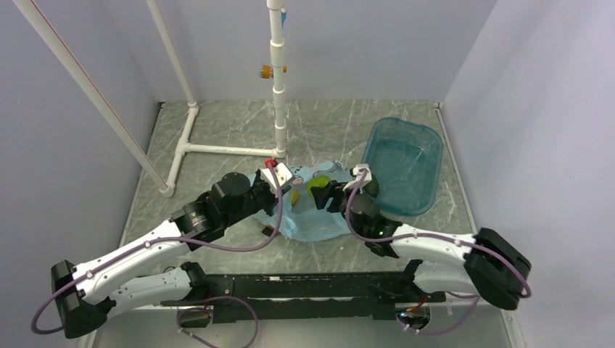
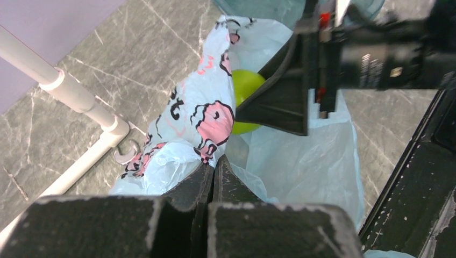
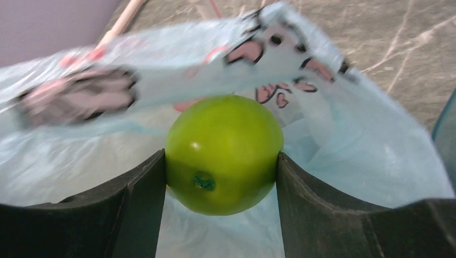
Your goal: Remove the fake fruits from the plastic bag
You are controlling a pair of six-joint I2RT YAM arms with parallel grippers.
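High view, two wrist close-ups.
Top looks down on worktop [image 1: 217, 130]; cameras behind left tool [image 2: 214, 164] and right tool [image 3: 220, 161] share plastic bag [image 2: 301, 156], apple [image 3: 223, 134].

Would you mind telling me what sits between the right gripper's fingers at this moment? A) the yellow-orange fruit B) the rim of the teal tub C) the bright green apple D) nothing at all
C: in the right wrist view the bright green apple sits between the two fingers of the right gripper, touching both, with the plastic bag behind it.
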